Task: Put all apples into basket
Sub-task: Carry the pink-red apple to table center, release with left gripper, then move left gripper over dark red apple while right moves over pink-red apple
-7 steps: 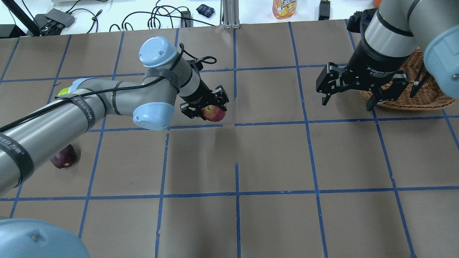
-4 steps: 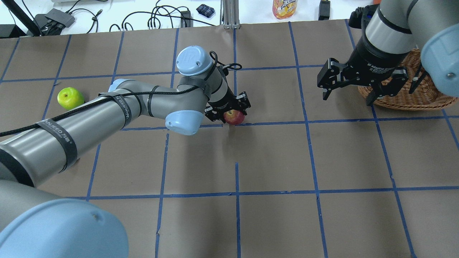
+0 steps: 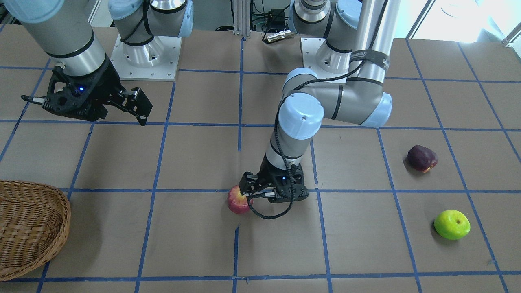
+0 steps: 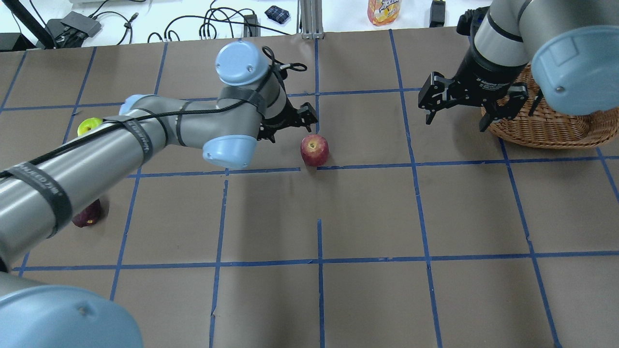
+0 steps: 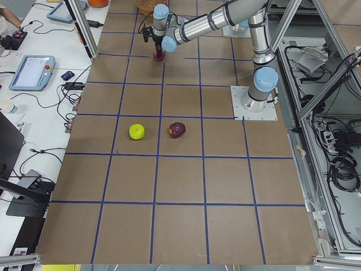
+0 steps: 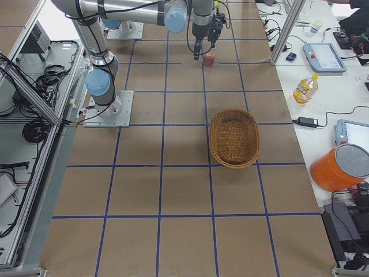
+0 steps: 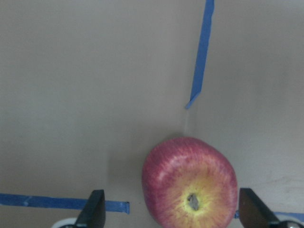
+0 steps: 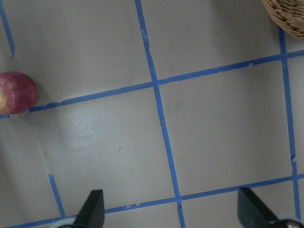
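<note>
Our left gripper (image 4: 290,126) is spread wide, holding nothing, by the red apple (image 4: 314,150), far from the basket (image 4: 551,135). Our right gripper (image 4: 455,121) gapes beside the basket. Our left arm (image 4: 145,140) half hides the green apple (image 4: 89,125) and the purple apple (image 4: 87,215).

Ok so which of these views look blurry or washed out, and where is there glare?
Left wrist view: soft all over, the red apple and blue tape fuzzy-edged. Right wrist view: sharper, with a pale sheen on the table paper near the apple. Front-facing view: top right corner blown out white. Overhead view: crisp, only faint arm shadows.
</note>
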`<move>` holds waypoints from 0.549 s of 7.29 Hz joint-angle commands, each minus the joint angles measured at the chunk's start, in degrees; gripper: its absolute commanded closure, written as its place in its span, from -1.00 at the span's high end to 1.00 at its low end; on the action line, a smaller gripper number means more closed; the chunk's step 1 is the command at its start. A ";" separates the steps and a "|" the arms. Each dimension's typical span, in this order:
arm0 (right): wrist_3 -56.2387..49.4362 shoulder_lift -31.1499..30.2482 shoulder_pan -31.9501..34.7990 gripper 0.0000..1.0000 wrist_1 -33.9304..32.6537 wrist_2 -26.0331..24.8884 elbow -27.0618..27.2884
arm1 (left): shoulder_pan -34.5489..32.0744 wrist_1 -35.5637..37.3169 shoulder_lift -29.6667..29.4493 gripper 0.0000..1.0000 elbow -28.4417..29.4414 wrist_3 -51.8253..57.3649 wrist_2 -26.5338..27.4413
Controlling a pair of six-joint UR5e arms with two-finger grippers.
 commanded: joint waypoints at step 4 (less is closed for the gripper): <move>14.72 14.20 12.09 1.00 -16.54 2.29 -2.48 | 30.96 -11.22 10.69 1.00 -11.89 38.19 8.71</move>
